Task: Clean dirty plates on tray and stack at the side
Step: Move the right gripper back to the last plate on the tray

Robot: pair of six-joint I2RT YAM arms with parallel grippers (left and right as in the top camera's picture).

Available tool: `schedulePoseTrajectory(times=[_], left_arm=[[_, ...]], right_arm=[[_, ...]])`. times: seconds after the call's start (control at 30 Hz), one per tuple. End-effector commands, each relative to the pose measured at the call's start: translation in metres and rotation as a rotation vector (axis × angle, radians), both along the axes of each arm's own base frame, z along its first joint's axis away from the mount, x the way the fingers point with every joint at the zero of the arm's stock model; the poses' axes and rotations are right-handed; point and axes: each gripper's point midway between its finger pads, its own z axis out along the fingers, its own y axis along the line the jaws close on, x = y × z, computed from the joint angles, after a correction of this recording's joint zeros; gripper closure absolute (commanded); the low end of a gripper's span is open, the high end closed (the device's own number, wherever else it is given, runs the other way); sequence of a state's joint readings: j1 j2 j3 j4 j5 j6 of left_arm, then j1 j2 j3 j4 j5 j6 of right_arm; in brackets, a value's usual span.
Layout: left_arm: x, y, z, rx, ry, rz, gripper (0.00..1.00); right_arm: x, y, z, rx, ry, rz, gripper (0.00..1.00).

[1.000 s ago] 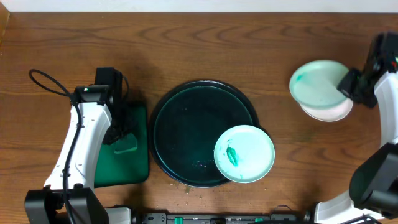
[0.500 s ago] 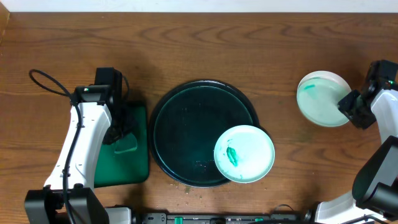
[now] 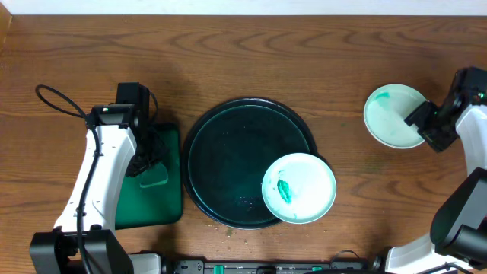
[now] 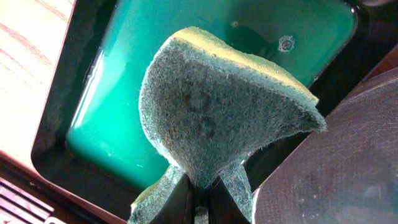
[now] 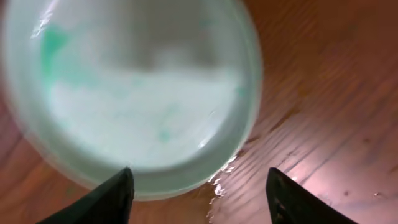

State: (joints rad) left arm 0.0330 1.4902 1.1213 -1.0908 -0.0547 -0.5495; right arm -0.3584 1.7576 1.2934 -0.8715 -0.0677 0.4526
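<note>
Overhead: right gripper spread wide, side plate just ahead; dirty plate lies well left of it, on tray edge. Left gripper clamps sponge.

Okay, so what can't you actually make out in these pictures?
Overhead: the left gripper is just a dark shape beside its own arm; only the left wrist view clearly shows it pinching the sponge.
Left wrist: the sponge blocks much of the green basin.
Right wrist: the side plate is blurred and cut by the top edge, so its green smears are vague.
Any view: whether the right gripper touches that plate, or what lies under it.
</note>
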Motion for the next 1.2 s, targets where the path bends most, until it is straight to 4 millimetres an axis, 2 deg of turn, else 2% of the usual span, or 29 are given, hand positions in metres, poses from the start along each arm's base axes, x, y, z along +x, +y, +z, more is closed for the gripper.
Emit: schedulePoseTrajectory(times=[0.0,0.1,0.23,0.37,0.57,0.9,1.17], left_arm=[[-0.002,0.002,-0.003,0.005,0.012,0.0,0.93],[-0.002,0.002,-0.003,0.005,0.012,0.0,0.93],[-0.002,0.002,-0.003,0.005,0.012,0.0,0.93],[-0.002,0.002,-0.003,0.005,0.012,0.0,0.93],[0.0,0.003,-0.003,0.006,0.005,-0.008,0.93],[0.0,0.003,-0.003,0.006,0.005,-0.008,0.93],[0.002,0.003,-0.003,0.006,-0.003,-0.008,0.93]], right_arm=[[0.021,0.041,0.033,0.077,-0.085,0.204,0.36],[0.012,0.079,0.044,0.101,-0.03,0.331,0.36],[-0.015,0.131,0.035,0.136,0.091,0.462,0.36],[-0.047,0.158,0.022,0.14,0.219,0.533,0.48],[-0.081,0.19,0.017,0.148,0.344,0.595,0.47],[-0.124,0.214,0.017,0.035,0.458,0.626,0.46],[-0.163,0.205,0.01,0.027,0.472,0.56,0.47]])
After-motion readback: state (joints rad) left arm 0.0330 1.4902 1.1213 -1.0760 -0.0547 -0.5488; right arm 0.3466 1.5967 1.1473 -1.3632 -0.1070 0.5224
